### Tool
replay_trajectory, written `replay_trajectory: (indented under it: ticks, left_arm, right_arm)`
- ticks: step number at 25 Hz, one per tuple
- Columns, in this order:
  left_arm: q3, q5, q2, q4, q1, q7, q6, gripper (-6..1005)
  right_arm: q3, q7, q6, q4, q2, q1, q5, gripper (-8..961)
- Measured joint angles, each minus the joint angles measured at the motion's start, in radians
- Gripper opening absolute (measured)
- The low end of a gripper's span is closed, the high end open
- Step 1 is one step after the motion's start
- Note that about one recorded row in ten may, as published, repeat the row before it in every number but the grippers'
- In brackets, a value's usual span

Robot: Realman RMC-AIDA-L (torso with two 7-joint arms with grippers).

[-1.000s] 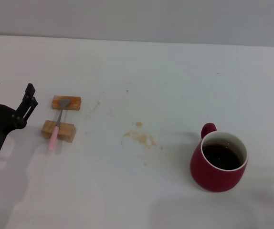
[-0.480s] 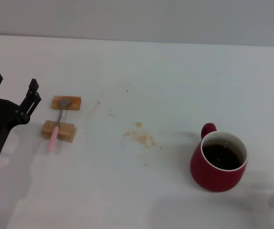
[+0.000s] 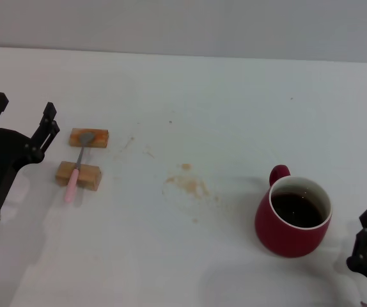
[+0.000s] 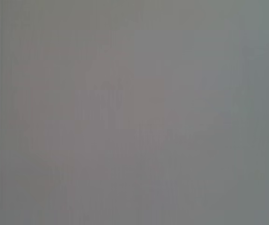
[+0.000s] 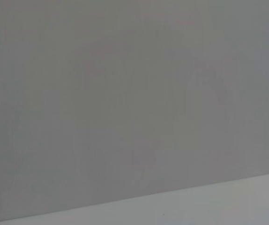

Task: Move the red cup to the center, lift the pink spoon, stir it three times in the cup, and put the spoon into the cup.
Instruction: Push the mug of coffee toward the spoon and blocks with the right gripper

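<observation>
Squat glossy red cup [image 3: 293, 217]; thin pink spoon [image 3: 75, 173]

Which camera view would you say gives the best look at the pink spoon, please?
The head view. It shows the whole pink spoon lying across two wooden blocks, handle toward the robot, beside the left tool. Neither wrist view shows the spoon at all: both show only plain grey surface.
</observation>
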Motion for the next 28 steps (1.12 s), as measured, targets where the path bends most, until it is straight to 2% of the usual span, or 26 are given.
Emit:
replay_trajectory:
  ticks: [11, 28]
  left_arm:
    - [0.001, 0.000, -0.001, -0.007, 0.009, 0.000, 0.008, 833]
    - [0.002, 0.001, -0.001, -0.011, 0.003, 0.000, 0.009, 833]
  right_arm:
    - [-0.014, 0.003, 0.036, 0.010, 0.000, 0.041, -0.011, 0]
    - [-0.012, 0.005, 0.081, 0.015, -0.001, 0.058, -0.011, 0]
